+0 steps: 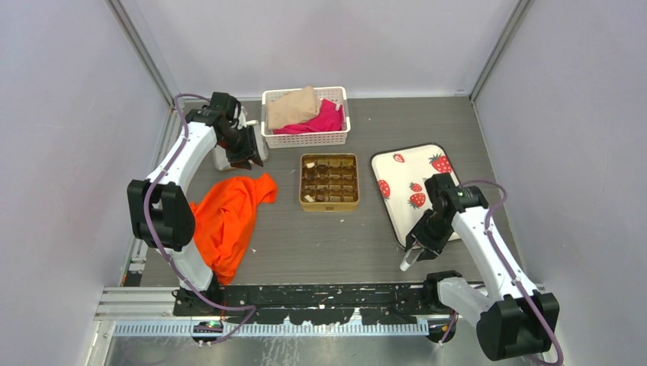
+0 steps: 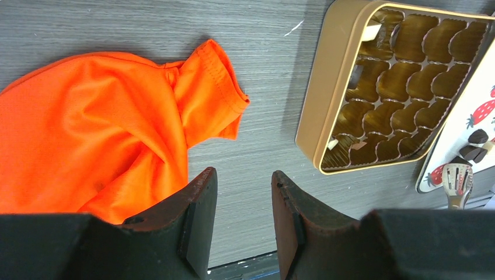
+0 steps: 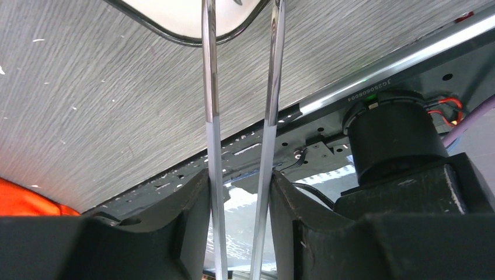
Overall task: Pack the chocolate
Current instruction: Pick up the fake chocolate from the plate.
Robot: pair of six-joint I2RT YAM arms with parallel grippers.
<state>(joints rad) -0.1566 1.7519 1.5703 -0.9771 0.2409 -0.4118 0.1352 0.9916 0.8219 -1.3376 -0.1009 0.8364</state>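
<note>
Closest in, the black jaws of the right arm (image 1: 477,229) grasp a pair of long steel tongs (image 3: 209,99), one blade against each finger. The blades stand apart and run out of view over the white strawberry-print tray (image 3: 169,17). The jaws of the left arm (image 1: 183,156) are released with nothing between them, above the grey wood-grain surface (image 2: 262,87) and beside a crumpled orange cloth (image 2: 99,122). The chocolate (image 2: 477,137) is bite-size pieces, dark brown and cream. Two or so dark ones lie on the tray, and a few sit in the fluted cups of the square gold tin (image 2: 318,99), where most cups look empty. I judge each piece light, hard yet easily chipped or scuffed, and smooth enough to slip out. The tongs should pinch gently across its opposite sides, about mid-height.
</note>
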